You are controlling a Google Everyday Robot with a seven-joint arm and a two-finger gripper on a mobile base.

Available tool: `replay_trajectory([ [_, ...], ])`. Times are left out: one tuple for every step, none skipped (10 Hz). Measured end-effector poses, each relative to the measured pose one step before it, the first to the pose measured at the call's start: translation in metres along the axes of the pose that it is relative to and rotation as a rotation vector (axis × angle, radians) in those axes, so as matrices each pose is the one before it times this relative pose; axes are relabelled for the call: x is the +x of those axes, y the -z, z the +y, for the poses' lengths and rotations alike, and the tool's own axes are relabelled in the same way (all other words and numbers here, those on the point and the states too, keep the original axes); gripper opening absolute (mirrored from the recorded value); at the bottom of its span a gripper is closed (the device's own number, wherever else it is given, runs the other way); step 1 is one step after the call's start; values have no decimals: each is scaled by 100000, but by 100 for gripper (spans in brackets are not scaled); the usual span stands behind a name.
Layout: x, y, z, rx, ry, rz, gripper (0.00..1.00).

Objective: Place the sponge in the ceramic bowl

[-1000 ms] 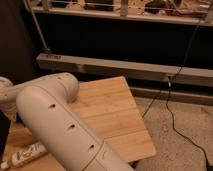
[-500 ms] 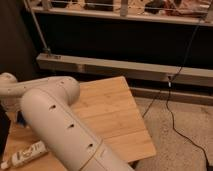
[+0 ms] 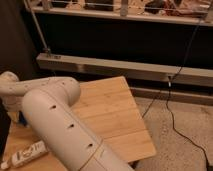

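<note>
Sponge: a blue scrap on the left side of the table, just under the wrist of the arm. The pincer is hidden behind that wrist by the left edge, jaws apart. At near left lies a white tube. Right of the arm, bare wood runs to the right edge. Beyond it are speckled floor and a black cable.

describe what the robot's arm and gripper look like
The arm is a thick, smooth cream-white tube with rounded joints and a row of small dark oval holes. No cables show on it. The gripper is only a dark shape at the left edge.
</note>
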Motion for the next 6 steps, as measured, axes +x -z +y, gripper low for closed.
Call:
replay_trajectory([
  [94,-455,575,-869,-306,421,65],
  [101,-429,542,-890,-404,412,65],
  [-27,-291,514,-785,-126,153,65],
  [23,-267,288,-299,-1,308,65],
  [22,-304,231,-182,-132,244,65],
  [129,-368,2,277,-233,369,61],
])
